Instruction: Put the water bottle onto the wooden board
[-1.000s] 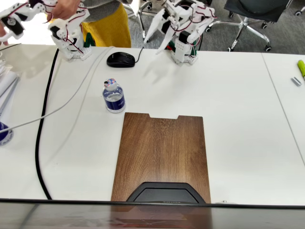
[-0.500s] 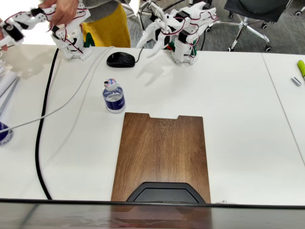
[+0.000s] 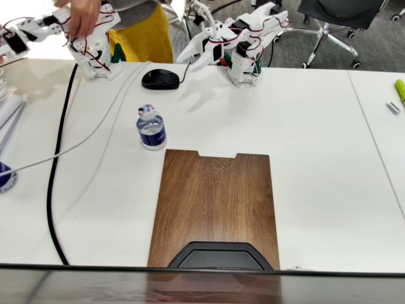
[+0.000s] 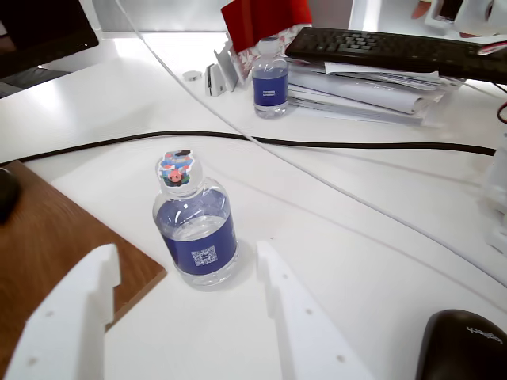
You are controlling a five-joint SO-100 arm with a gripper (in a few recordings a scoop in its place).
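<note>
Gripper [image 4: 186, 273] part open, empty, up in the air and aimed at the bottle [image 4: 196, 226], not touching it. Bottle [image 3: 150, 127] upright on the white table, just beside the board's [image 3: 215, 202] notched end, near its corner. Nothing done yet: reach, grasp, lift and place all left.

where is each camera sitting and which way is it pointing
Fixed view: high at the table's near edge, looking down and across at the wooden board; arm and open hand at the far edge.
Wrist view: rides on the arm, looking past both fingers at the water bottle.
Shared: the water bottle, board corner, mouse.
</note>
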